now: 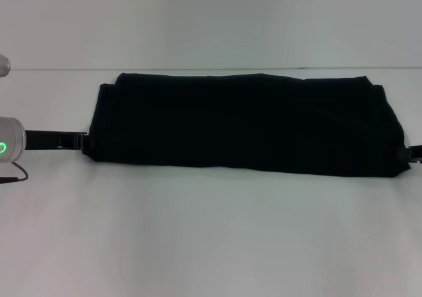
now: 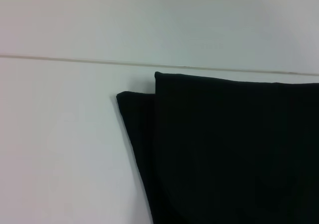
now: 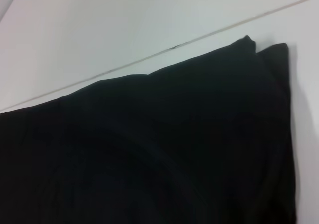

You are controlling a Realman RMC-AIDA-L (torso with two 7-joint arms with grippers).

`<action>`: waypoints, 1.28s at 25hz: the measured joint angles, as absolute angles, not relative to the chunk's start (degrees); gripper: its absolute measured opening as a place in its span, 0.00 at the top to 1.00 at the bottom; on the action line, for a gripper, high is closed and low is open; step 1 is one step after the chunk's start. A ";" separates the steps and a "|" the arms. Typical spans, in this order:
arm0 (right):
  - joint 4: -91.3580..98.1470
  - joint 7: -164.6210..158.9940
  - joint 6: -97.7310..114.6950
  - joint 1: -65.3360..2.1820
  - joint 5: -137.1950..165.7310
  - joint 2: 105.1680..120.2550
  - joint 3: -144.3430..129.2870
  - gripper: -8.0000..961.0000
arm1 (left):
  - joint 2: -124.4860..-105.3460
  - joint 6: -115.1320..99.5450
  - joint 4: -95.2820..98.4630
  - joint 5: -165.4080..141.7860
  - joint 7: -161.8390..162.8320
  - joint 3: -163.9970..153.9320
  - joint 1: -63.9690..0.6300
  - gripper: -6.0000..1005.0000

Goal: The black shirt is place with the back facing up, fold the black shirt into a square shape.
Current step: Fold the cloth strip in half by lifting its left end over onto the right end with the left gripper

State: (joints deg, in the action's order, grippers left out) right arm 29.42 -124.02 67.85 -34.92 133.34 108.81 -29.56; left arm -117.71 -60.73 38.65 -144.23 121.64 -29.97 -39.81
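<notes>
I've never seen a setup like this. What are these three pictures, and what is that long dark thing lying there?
A two-armed robot took them. The wide picture comes from a camera on its head, looking down at a white table. The dark thing is a large plain black fabric shirt, already folded into a long band. The other two pictures come from cameras on the robot's wrists, each showing one layered end of the shirt. The left hand sits at the shirt's left edge and the right hand at its right edge; whether they grip it is unclear.
</notes>
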 joint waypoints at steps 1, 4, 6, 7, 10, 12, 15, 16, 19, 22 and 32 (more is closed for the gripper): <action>29.49 -124.02 67.98 -34.76 133.33 108.78 -29.56 0.61 | -117.70 -60.73 38.68 -144.23 121.64 -29.97 -39.81 1.00; 29.55 -123.81 68.27 -34.26 133.32 108.45 -29.54 0.76 | -117.68 -60.74 38.81 -144.23 121.66 -29.97 -39.68 1.00; 29.56 -123.59 68.36 -33.96 133.32 108.28 -29.44 0.85 | -117.68 -60.86 38.86 -144.23 121.63 -29.96 -39.52 1.00; 29.58 -123.49 68.39 -33.78 133.32 108.20 -29.30 0.88 | -117.68 -61.04 38.86 -144.23 121.57 -29.97 -39.43 1.00; 29.66 -123.32 68.58 -33.26 133.32 107.97 -28.79 0.95 | -117.72 -61.57 38.95 -144.23 121.45 -29.85 -39.08 1.00; 29.72 -122.82 69.16 -32.92 133.32 107.85 -28.13 0.99 | -117.79 -62.04 39.44 -144.23 121.45 -29.65 -38.74 1.00; 29.79 -121.54 70.35 -32.37 133.32 107.74 -26.31 0.99 | -117.91 -62.78 41.09 -144.04 121.71 -29.15 -37.63 1.00; 29.80 -121.13 70.71 -32.18 133.32 107.68 -25.70 0.99 | -117.91 -62.78 41.09 -144.04 121.71 -29.15 -37.63 1.00; 29.95 -120.25 71.61 -31.51 133.33 107.57 -24.53 0.98 | -117.79 -63.93 41.85 -143.97 121.47 -27.57 -37.05 1.00; 30.33 -119.94 72.41 -30.80 133.33 107.57 -23.98 0.97 | -117.72 -64.46 41.94 -144.17 121.30 -27.18 -36.83 1.00; 30.42 -118.80 73.07 -29.95 133.32 107.74 -22.21 0.96 | -117.72 -64.44 42.36 -144.23 121.29 -27.25 -36.40 1.00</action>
